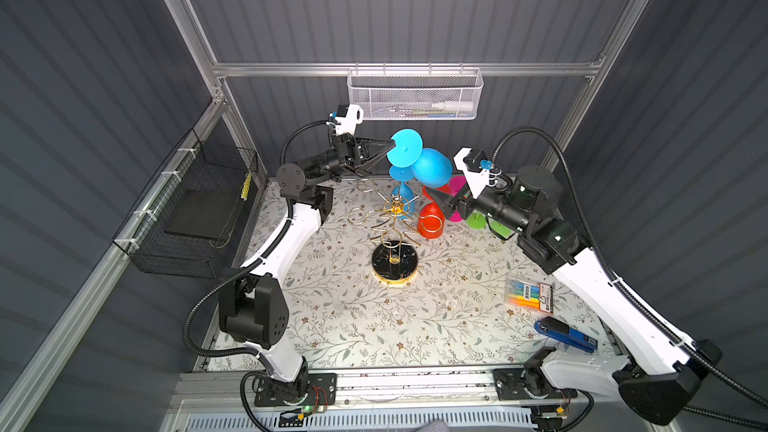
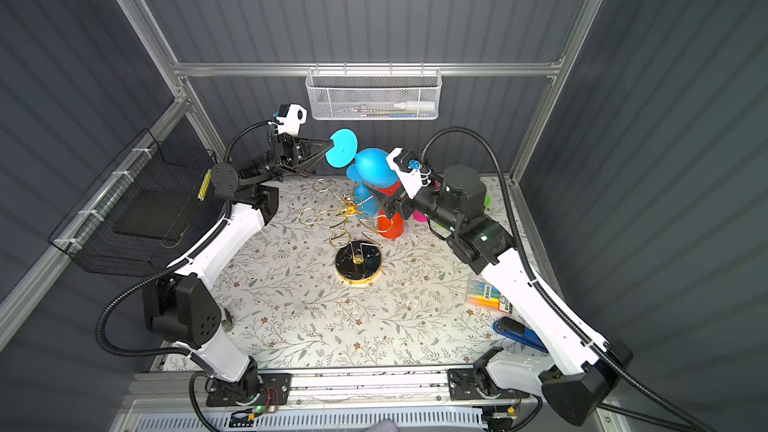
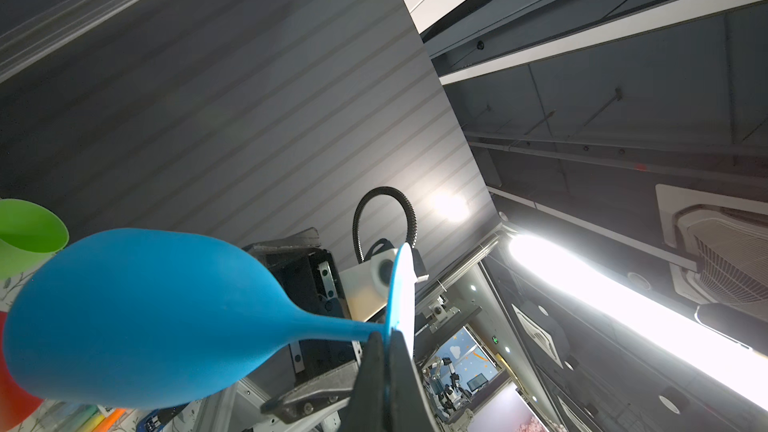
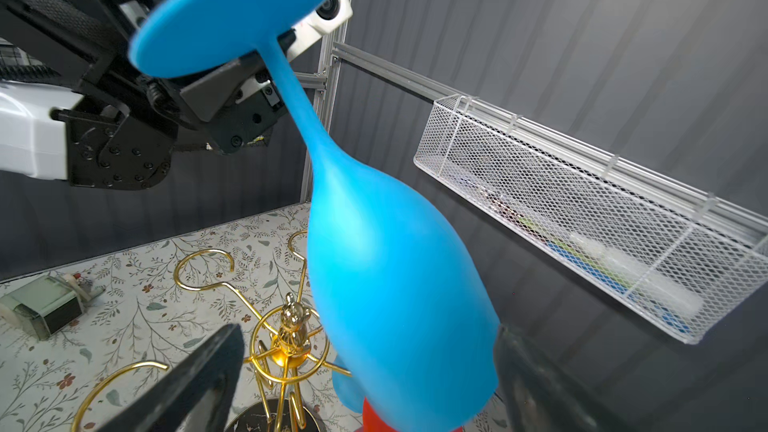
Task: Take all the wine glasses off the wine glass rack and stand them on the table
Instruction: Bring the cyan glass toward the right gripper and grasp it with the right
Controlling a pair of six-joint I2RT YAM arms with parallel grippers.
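Since the blue wine glass (image 1: 432, 166) hangs tilted above the wine glass rack (image 1: 405, 263), clear of its loops in both top views, I judge removal done and set-down outstanding. Left wrist view: my left jaws are pinched shut on the foot's rim. Right wrist view alone shows my right jaws spread wide, flanking the bowl without gripping it.

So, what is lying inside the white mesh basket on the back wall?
Inside the white mesh basket lies a white tube on its side, beside thin green and blue sticks. The mesh blurs them; their kind cannot be told.
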